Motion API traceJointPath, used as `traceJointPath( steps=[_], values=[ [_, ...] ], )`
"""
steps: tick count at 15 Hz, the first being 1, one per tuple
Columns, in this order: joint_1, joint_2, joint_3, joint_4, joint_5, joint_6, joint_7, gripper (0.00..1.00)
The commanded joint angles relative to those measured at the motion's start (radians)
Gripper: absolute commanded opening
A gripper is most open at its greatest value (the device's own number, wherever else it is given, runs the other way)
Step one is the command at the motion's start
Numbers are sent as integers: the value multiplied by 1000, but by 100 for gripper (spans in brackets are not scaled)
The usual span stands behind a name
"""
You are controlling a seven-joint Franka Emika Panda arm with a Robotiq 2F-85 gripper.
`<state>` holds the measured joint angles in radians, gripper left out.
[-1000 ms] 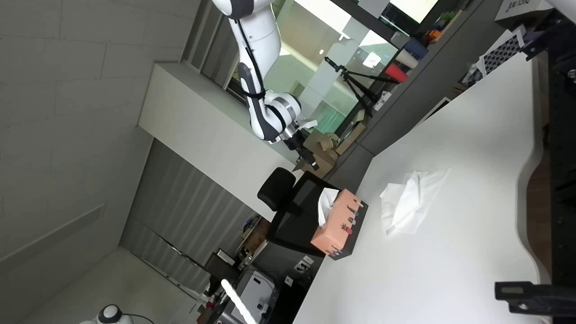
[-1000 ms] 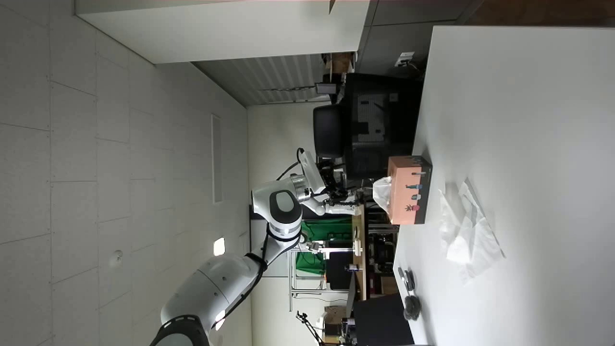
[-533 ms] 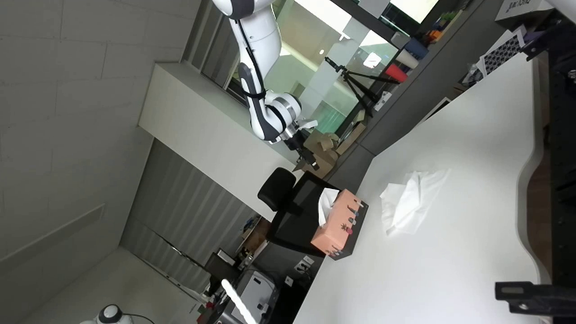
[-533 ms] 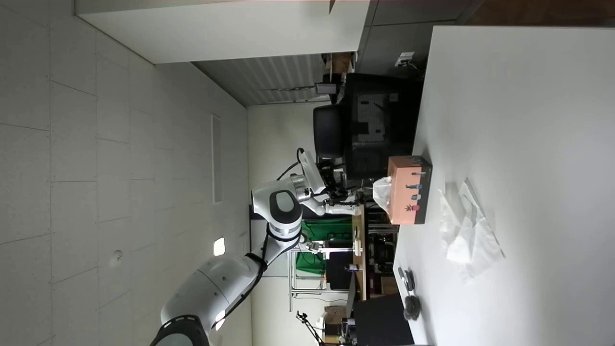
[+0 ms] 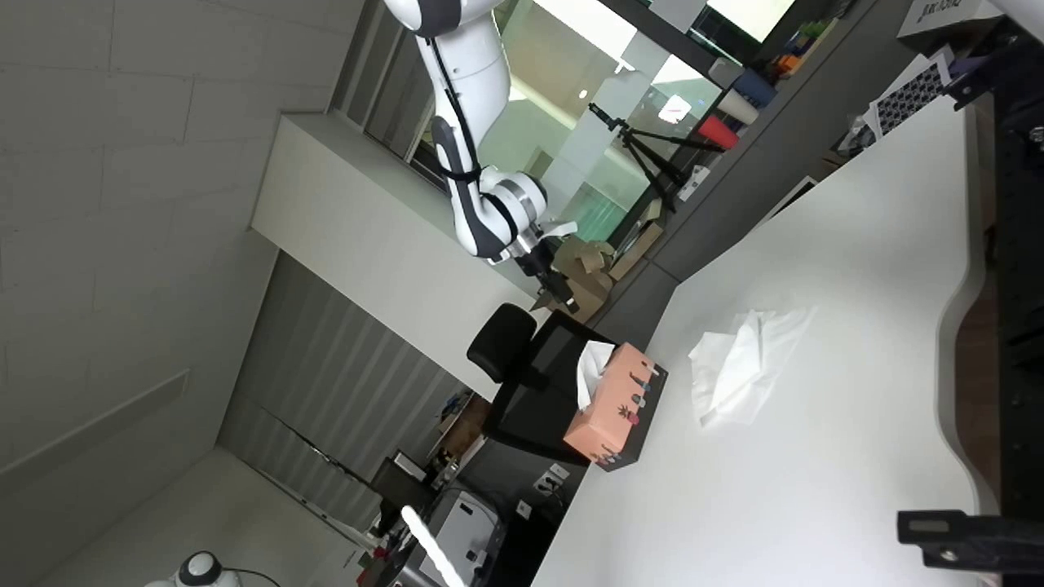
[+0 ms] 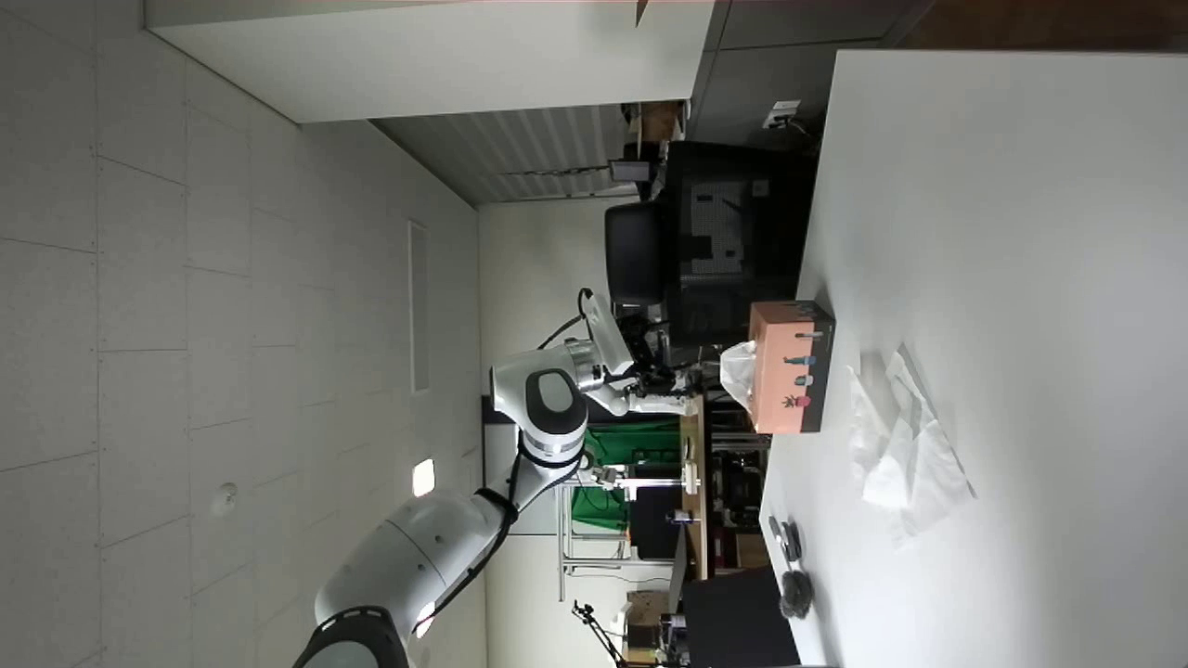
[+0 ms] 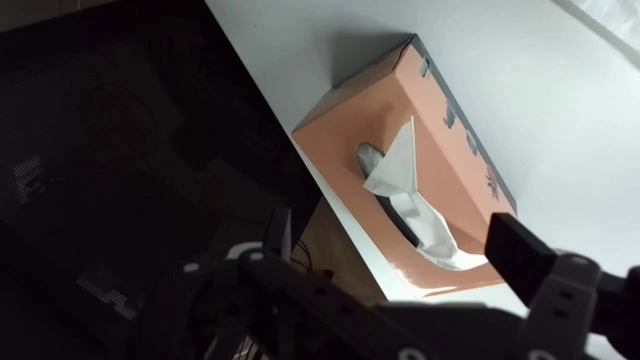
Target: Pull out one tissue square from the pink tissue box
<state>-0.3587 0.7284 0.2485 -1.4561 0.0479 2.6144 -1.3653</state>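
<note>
The pink tissue box (image 5: 608,403) stands upright at the table's edge in both exterior views (image 6: 778,371); these pictures are turned sideways. It fills the middle of the wrist view (image 7: 345,125), with a dark band along its base. A white tissue square (image 7: 400,170) pokes out of its slot, also in both exterior views (image 5: 593,367) (image 6: 739,371). My gripper (image 7: 393,232) is open and empty, jaws wide apart, above the box and apart from it. In the exterior views the gripper (image 5: 571,304) (image 6: 685,378) hangs off the box's tissue side. The tissue's lower end passes behind one finger (image 7: 520,250).
A loose crumpled tissue (image 5: 746,367) lies on the white table (image 6: 1002,232), beside the box. A black chair (image 6: 733,241) stands at the table edge near the box. A dark fuzzy item (image 6: 795,594) lies at the table's edge.
The arm and gripper have shifted very slightly toward the table and box. The box, its tissue and the loose tissue have not moved.
</note>
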Motion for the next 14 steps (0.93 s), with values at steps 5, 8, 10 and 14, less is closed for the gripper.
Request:
traceJointPath(
  steps=[5, 8, 10, 14],
  values=[
    [-65, 112, 146, 83, 190, -66, -398, 100],
    [-44, 148, 127, 117, 213, -98, -487, 100],
    [-35, 167, 119, 132, 211, -93, -541, 100],
    [-31, 206, 131, 152, 224, -44, -644, 100]
  ],
)
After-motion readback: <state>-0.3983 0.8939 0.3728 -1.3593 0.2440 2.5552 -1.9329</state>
